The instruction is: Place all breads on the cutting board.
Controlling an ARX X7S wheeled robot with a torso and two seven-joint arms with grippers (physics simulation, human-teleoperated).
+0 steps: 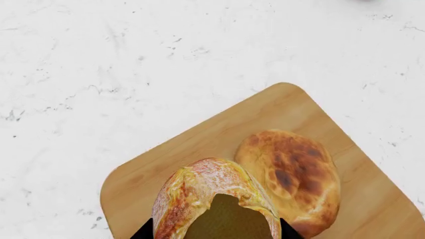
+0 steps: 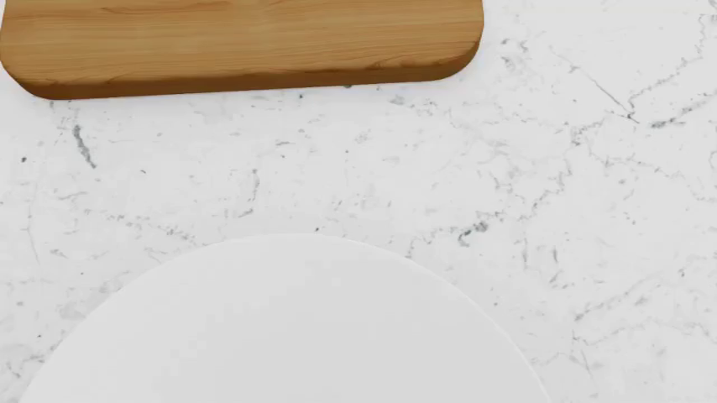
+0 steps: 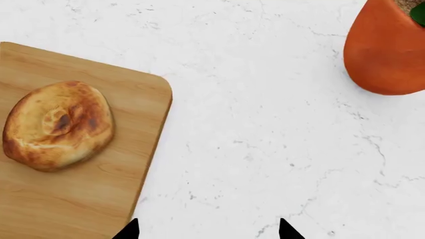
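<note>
**Second loaf held over the board; release pending**

White marble-patterned surface (image 2: 471, 168) runs through all three views, veined grey, with no walls or room visible beyond it. On it sit the cutting board (image 2: 241, 42), a white round plate (image 2: 280, 327) nearest the robot in the head view, and an orange pot (image 3: 385, 50) seen from the right wrist view, well apart from the board.

One bread (image 3: 58, 124) lies flat on the board. A second bread (image 1: 212, 199) is clamped in the left tool (image 1: 214, 234), tilted on edge, above the board and just beside the resting loaf; contact with the board cannot be confirmed.

The right tool (image 3: 207, 230) holds nothing, its tips apart, by the board's edge.

Assessment: the placing step is in hand. The next move calls for lowering onto bare wood clear of the first loaf, then opening. Risk: the tilted loaf may roll onto its neighbour.
</note>
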